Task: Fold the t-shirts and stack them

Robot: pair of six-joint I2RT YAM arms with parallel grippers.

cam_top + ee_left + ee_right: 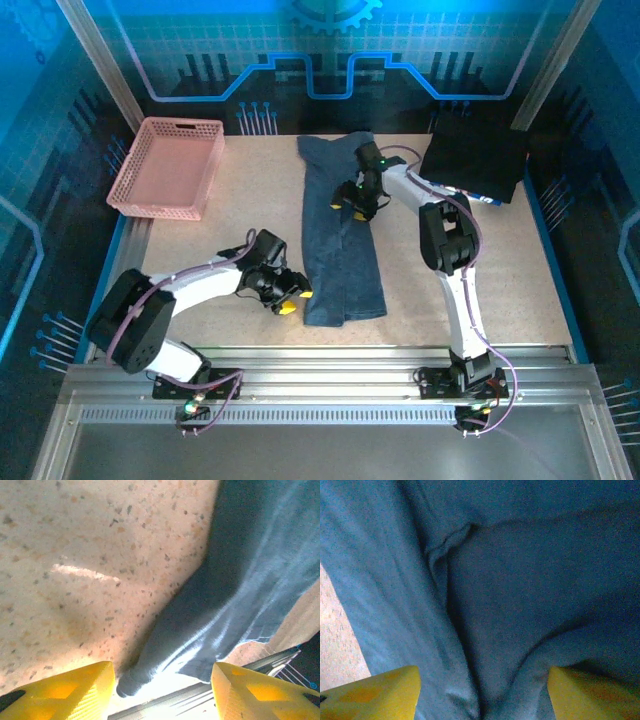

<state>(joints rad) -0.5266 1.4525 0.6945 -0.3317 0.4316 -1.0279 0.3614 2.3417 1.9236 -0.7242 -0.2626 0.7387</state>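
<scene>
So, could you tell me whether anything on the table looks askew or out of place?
The t-shirt lies as a long strip, but its far end is rumpled, with a bunched crease under the right gripper. The dark pile in the far right corner sits turned at an angle.

I see a plain dark blue t-shirt (343, 235) on a sandy table (560, 260) with tiny brown dots. At ten o'clock the basket (168, 167) is pink with little holes, and the fingers (65, 695) are yellow.

T-shirt (338, 250) soft matt cloth; table (500, 270) speckled matt; basket (155, 209) plastic lattice.
</scene>
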